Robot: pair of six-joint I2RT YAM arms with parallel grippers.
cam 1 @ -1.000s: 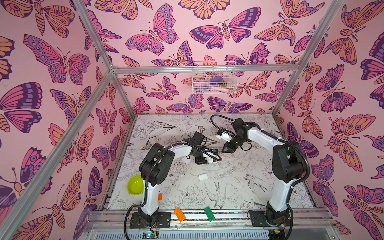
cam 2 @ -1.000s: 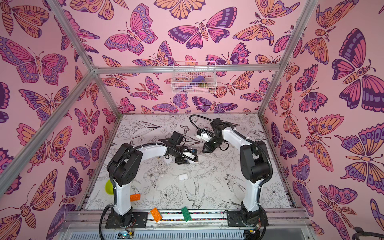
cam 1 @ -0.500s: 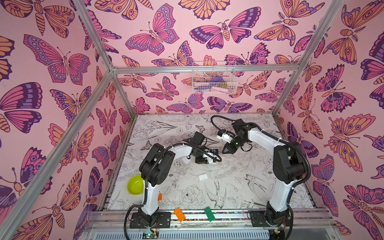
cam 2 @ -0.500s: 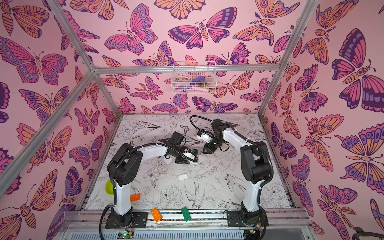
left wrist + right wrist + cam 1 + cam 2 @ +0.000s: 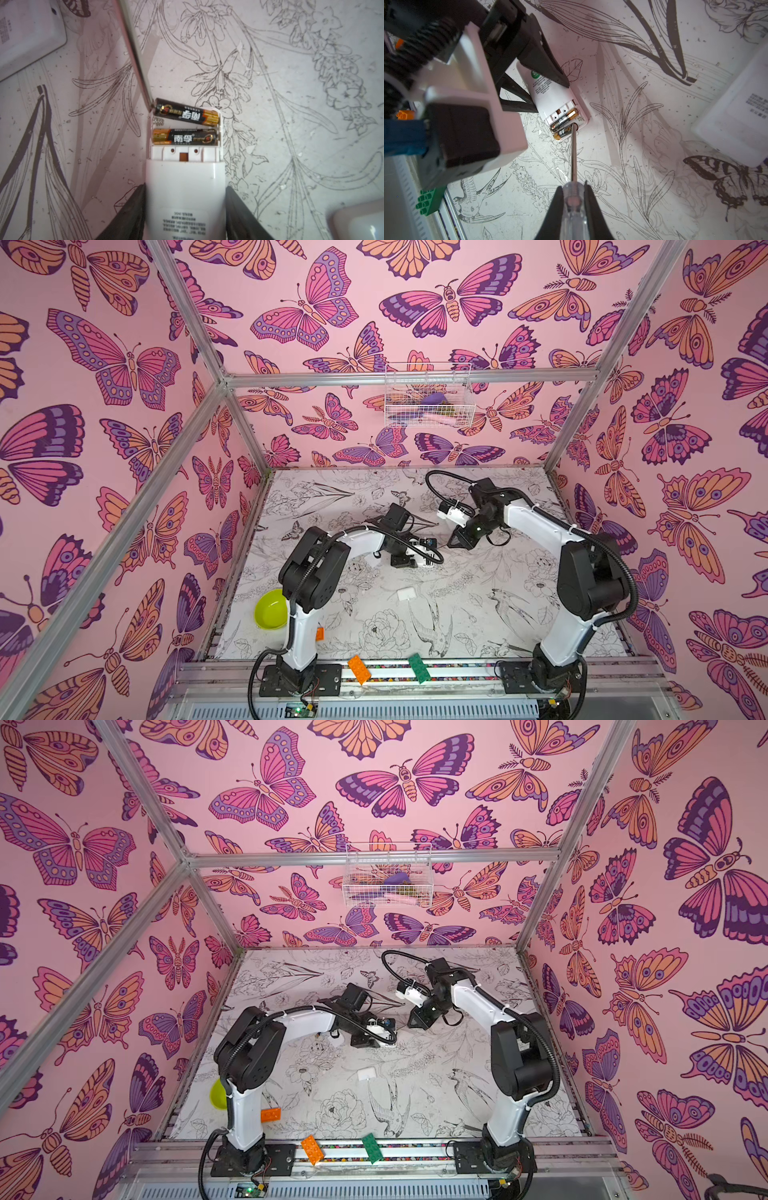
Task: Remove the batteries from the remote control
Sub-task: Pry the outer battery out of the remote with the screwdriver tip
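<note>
My left gripper (image 5: 185,188) is shut on the white remote control (image 5: 182,172), which lies back-up on the table with its battery bay uncovered. Two black-and-gold batteries show in the bay. One battery (image 5: 185,136) lies seated; the outer battery (image 5: 187,114) sits tilted, one end lifted past the bay's edge. My right gripper (image 5: 573,186) is shut on a clear-handled screwdriver (image 5: 574,207), and its thin metal shaft (image 5: 573,153) ends at the lifted end of the outer battery (image 5: 562,133). In both top views the left gripper (image 5: 419,560) and right gripper (image 5: 457,539) meet mid-table.
Other white remotes lie close by (image 5: 27,35) (image 5: 357,220) (image 5: 737,116). A loose white cover (image 5: 406,594) lies nearer the front. A green bowl (image 5: 271,609) stands front left. Orange (image 5: 359,669) and green (image 5: 419,668) bricks lie on the front rail. A wire basket (image 5: 428,396) hangs on the back wall.
</note>
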